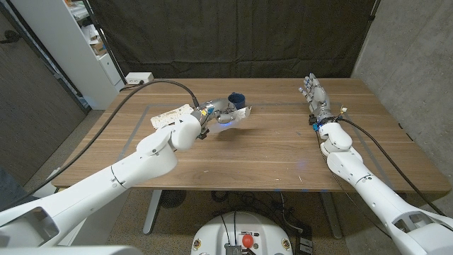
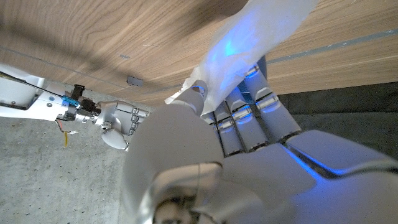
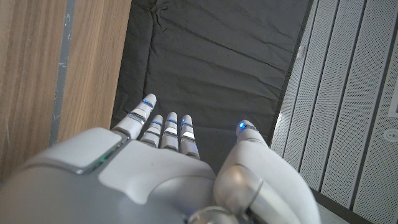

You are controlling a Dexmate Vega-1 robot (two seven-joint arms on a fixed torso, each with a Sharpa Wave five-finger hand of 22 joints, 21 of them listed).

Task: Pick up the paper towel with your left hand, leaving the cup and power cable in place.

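Observation:
In the head view my left hand (image 1: 218, 113) pinches a white paper towel (image 1: 240, 115) a little above the table, and a shadow lies on the wood beneath it. The left wrist view shows the paper towel (image 2: 249, 43) caught between the thumb and fingers of my left hand (image 2: 236, 143). A dark blue cup (image 1: 236, 99) stands just behind that hand. A white flat object lies to the left of the hand, partly hidden by my forearm. My right hand (image 1: 316, 95) stands at the right side of the table with fingers apart, holding nothing.
A white socket box (image 1: 139, 76) sits at the table's far left edge. A white shelf (image 1: 78, 42) stands beyond the left corner. My right hand (image 2: 118, 121) also appears in the left wrist view. Bare wood (image 1: 276, 149) spans the table's middle and front.

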